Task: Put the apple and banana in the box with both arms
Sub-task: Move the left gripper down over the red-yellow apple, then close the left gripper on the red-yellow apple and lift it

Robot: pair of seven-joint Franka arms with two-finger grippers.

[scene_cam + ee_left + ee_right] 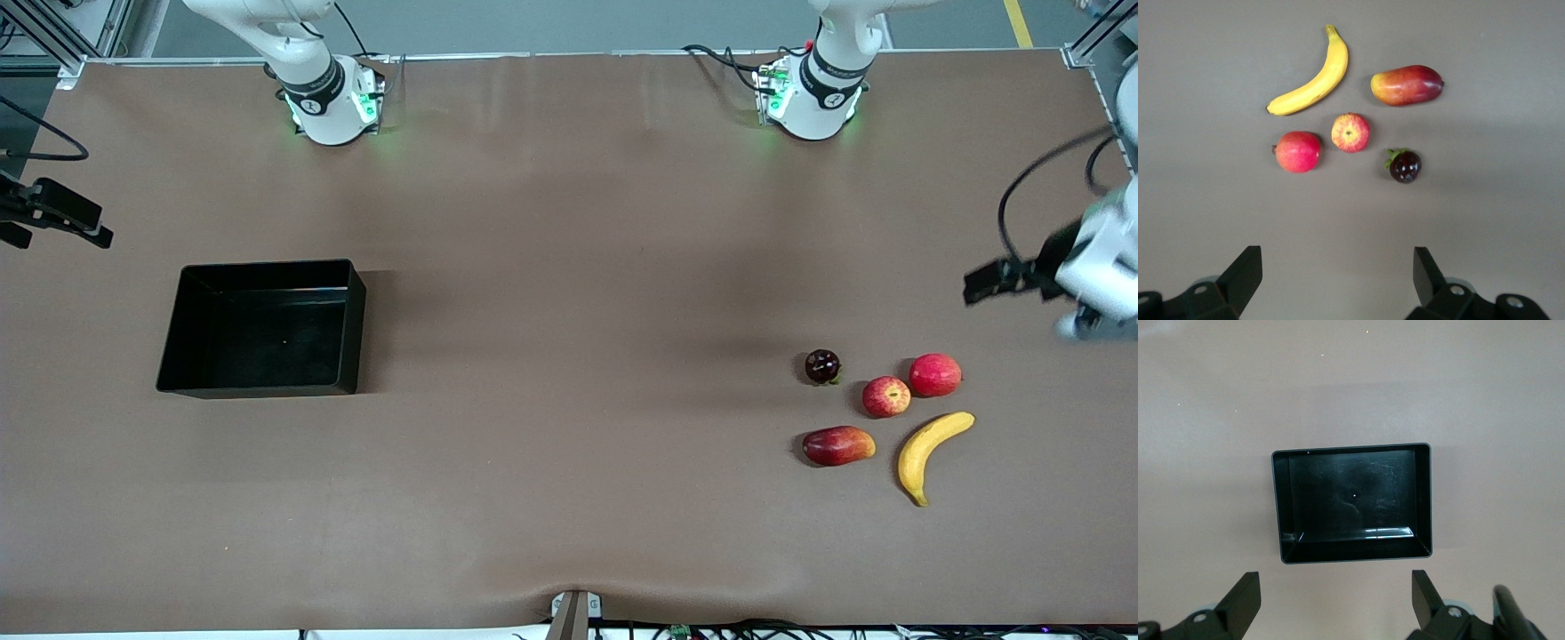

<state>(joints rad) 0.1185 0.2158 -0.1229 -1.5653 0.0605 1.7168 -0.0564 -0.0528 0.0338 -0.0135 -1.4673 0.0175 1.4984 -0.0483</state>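
Box: shallow black plastic tray [263,326] sits toward the right arm's end of the desk.
Fruit: curved yellow banana [930,452] lies nearest the front edge, toward the left arm's end.
Apple: small red-yellow streaked apple [886,396] rests just beside it, farther from the camera.

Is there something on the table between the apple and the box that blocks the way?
Nothing visible does. The table is bare between the apple and the box; the other fruits lie close around the apple at the left arm's end.
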